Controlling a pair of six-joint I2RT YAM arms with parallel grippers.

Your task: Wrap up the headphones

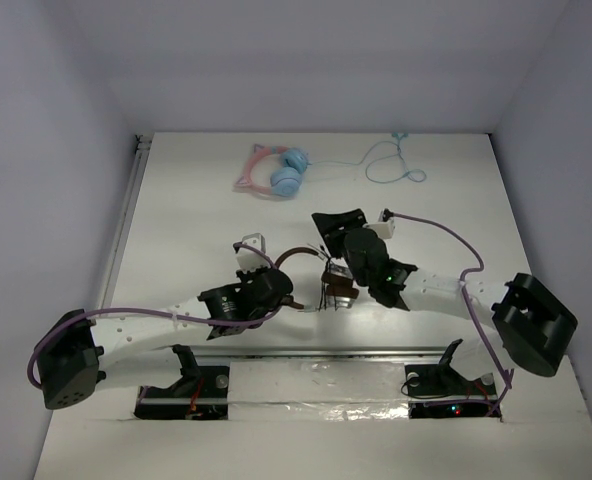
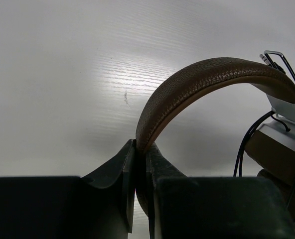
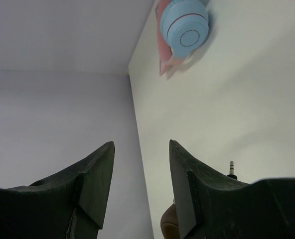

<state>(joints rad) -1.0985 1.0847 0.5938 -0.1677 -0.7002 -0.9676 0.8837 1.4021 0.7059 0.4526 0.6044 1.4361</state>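
Observation:
The headphones (image 1: 334,288) stand mid-table between my arms, brown headband arching left from the silver cups. My left gripper (image 1: 288,298) is shut on the headband. In the left wrist view the jaws (image 2: 141,147) pinch the brown band (image 2: 202,79); a silver cup (image 2: 287,107), a brown ear pad (image 2: 277,154) and the thin black cable (image 2: 243,144) hang at the right. My right gripper (image 1: 338,218) is open and empty just beyond the headphones. In the right wrist view (image 3: 140,144) its jaws point at the left wall, with the cable's jack plug (image 3: 231,169) and a bit of brown pad (image 3: 170,221) below.
Pink cat-ear headphones (image 1: 276,172) with blue cups lie at the back, also in the right wrist view (image 3: 185,30). Their pale blue cable (image 1: 391,165) loops to the right. White walls enclose the table on three sides.

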